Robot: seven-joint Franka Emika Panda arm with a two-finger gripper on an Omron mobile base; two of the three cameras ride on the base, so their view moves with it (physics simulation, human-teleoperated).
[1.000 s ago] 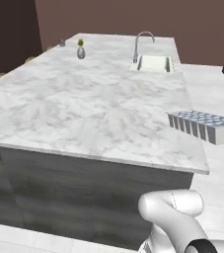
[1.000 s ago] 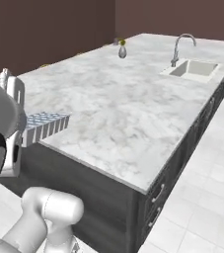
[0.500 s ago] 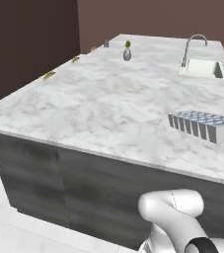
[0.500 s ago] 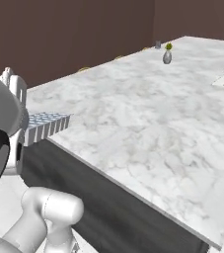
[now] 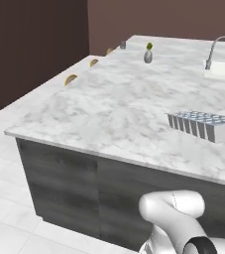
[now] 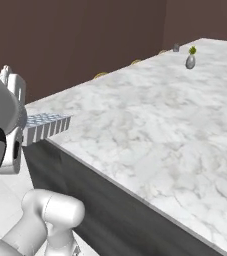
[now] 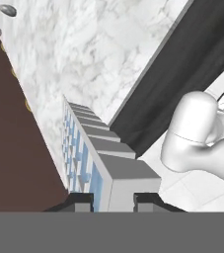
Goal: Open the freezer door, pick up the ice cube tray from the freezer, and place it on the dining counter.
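The ice cube tray (image 7: 98, 158), a grey oblong with pale blue cells, is held by one end, with my gripper (image 7: 112, 200) shut on it. Its dark fingertips (image 7: 81, 200) press on either side of the tray's end wall. In the left base view the ice cube tray (image 5: 200, 125) hangs level in front of the dining counter (image 5: 114, 109). In the right base view the ice cube tray (image 6: 45, 126) sticks out from my hand beside the near corner of the dining counter (image 6: 150, 120). Beyond the tray, the hand view takes in the dining counter (image 7: 98, 49) and its dark base.
A small vase with a plant (image 5: 148, 54) (image 6: 190, 60) and a grey cup (image 5: 123, 44) stand far off on the marble top. An inset sink with a faucet (image 5: 218, 59) lies at the far right. Tan stools (image 5: 71, 78) line the far side. Dark brown walls stand behind, with white tiled floor below.
The whole scene has slid to the right in both base views, so the base has moved. The tray stays in the same grip and place relative to the arm.
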